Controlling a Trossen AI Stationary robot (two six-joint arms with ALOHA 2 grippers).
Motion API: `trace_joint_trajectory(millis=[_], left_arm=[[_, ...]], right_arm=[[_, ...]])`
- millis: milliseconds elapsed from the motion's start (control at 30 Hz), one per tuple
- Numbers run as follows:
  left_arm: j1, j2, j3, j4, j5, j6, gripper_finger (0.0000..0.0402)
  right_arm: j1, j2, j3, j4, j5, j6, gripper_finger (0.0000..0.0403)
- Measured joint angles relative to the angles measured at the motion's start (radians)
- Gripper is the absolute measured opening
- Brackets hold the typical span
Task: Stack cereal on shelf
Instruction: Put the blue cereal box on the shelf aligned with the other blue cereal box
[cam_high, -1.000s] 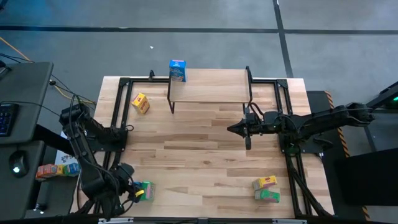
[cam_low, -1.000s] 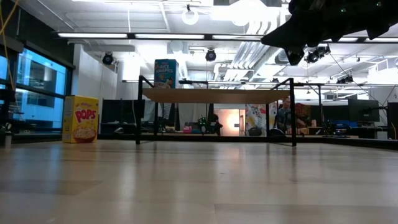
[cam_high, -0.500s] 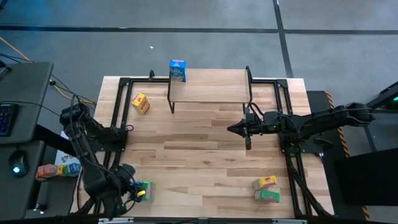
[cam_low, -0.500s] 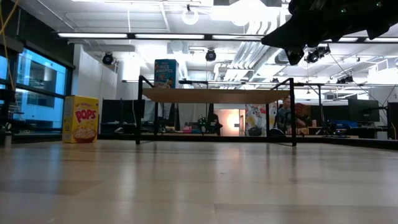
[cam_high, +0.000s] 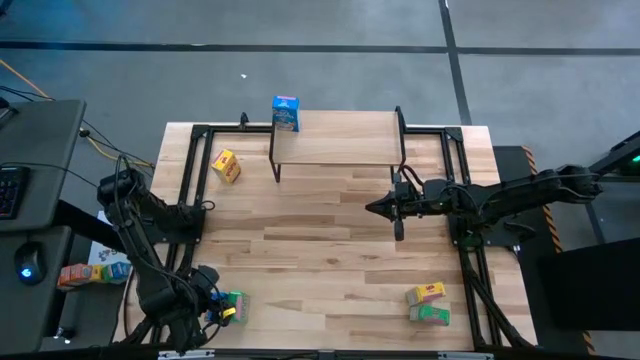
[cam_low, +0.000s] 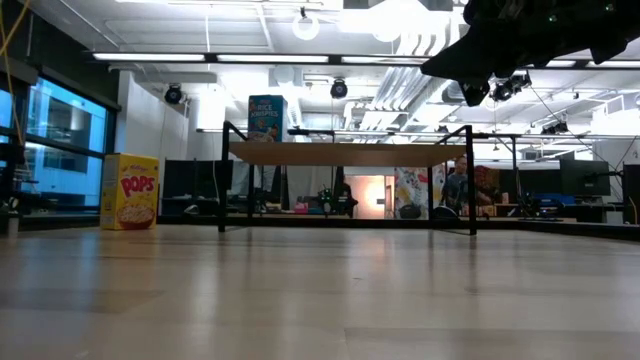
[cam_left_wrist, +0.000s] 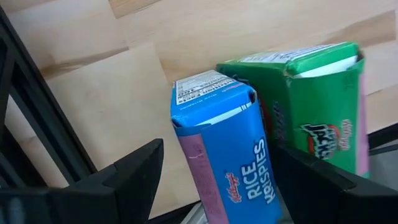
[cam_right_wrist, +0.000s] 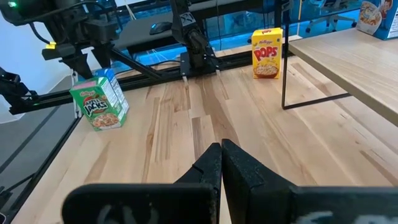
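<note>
We see the left gripper (cam_left_wrist: 214, 180) at the table's near left corner with its fingers spread either side of a blue cereal box (cam_left_wrist: 227, 155), which stands touching a green cereal box (cam_left_wrist: 314, 118). The right gripper (cam_high: 378, 207) hangs above the table in front of the shelf (cam_high: 340, 138) with its fingers pressed together. Another blue box (cam_high: 286, 113) stands on the shelf's left end, a yellow box (cam_high: 227, 166) stands left of the shelf, and a yellow and green pair (cam_high: 428, 303) sits near the right front corner.
</note>
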Motion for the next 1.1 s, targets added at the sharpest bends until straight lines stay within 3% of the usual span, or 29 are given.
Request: trace_joint_trajectory(millis=[467, 867, 1100], left_arm=[[0.009, 0.034, 0.0, 0.036, 0.032, 0.082, 0.0273], [0.069, -0.004, 0.002, 0.019, 0.08, 0.241, 0.0153], [0.072, -0.122, 0.003, -0.123, 0.052, 0.228, 0.0118]], right_arm=[[0.0, 0.0, 0.0, -0.002, 0.047, 0.005, 0.0], [0.0, 0.001, 0.0, -0.01, 0.056, 0.008, 0.0], [0.0, 0.037, 0.0, -0.01, 0.056, 0.008, 0.0]])
